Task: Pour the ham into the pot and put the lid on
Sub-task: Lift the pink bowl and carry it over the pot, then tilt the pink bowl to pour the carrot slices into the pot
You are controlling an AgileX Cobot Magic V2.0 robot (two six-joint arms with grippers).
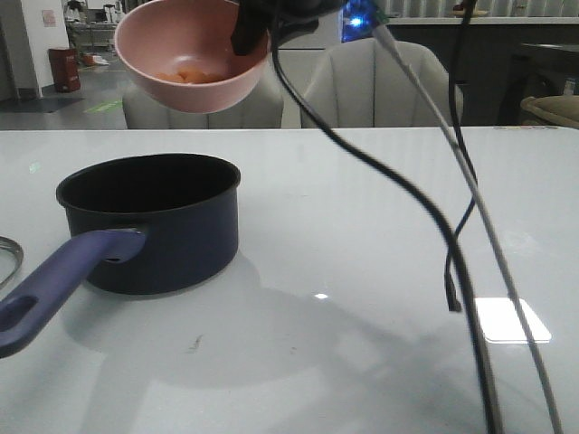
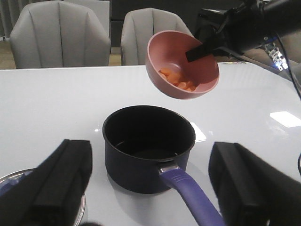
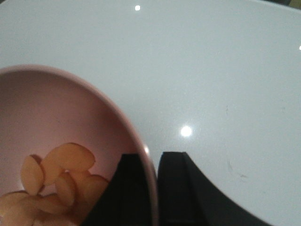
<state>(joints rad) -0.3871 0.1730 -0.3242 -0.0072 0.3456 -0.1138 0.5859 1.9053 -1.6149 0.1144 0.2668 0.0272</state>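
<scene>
The dark navy pot (image 1: 149, 221) stands on the white table at the left, its purple-blue handle (image 1: 63, 280) pointing toward me. My right gripper (image 1: 249, 32) is shut on the rim of the pink bowl (image 1: 194, 54), held tilted in the air above the pot, with the orange-pink ham (image 1: 190, 77) chunks still inside. The right wrist view shows the rim pinched between the fingers (image 3: 129, 188) and the ham (image 3: 61, 174). My left gripper (image 2: 150, 157) is open and empty, raised, near the pot (image 2: 148, 146). Only an edge of the lid (image 1: 7, 258) shows, at the table's left.
Black and grey cables (image 1: 425, 217) hang over the right half of the table. Two pale chairs (image 1: 371, 86) stand behind the table's far edge. The lid's metal rim (image 2: 14, 178) lies beside my left finger.
</scene>
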